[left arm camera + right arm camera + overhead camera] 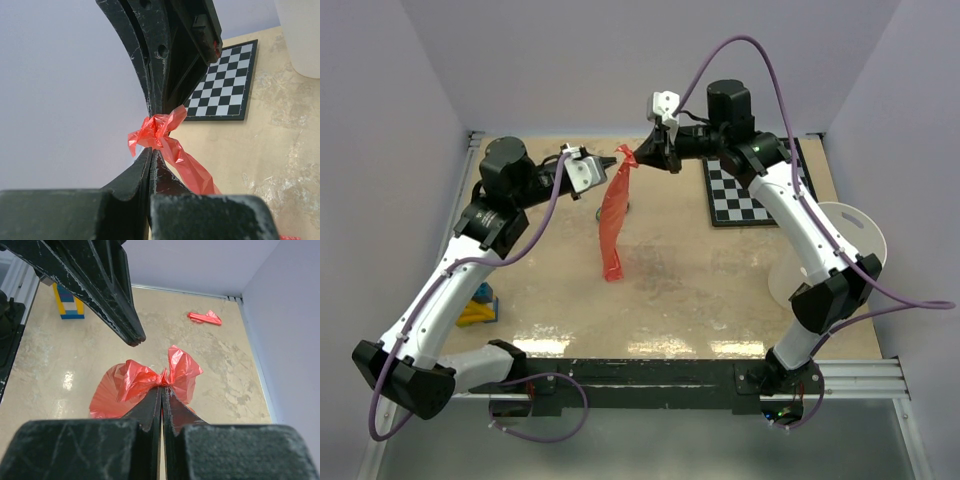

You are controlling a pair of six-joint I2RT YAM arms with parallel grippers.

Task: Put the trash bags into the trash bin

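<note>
The trash bag (pixel 613 225), thin crinkly red film, hangs as a long strip above the table's middle back. My right gripper (pixel 632 158) is shut on its bunched top, as the right wrist view shows (pixel 162 386), with the bag (pixel 135 380) spreading below. My left gripper (pixel 610 161) is shut, its tips (pixel 151 149) right beside the bunched top of the bag (pixel 190 167). In the right wrist view its fingers (pixel 125 315) hold no film. The trash bin (pixel 840 240), a white bucket, stands at the right, partly behind my right arm.
A black-and-white checkerboard (pixel 750 195) lies at the back right next to the bin (pixel 302 35). A small crumpled piece of red film (pixel 205 317) lies on the table. Blue and yellow blocks (pixel 480 305) sit at the left edge. Walls enclose the table.
</note>
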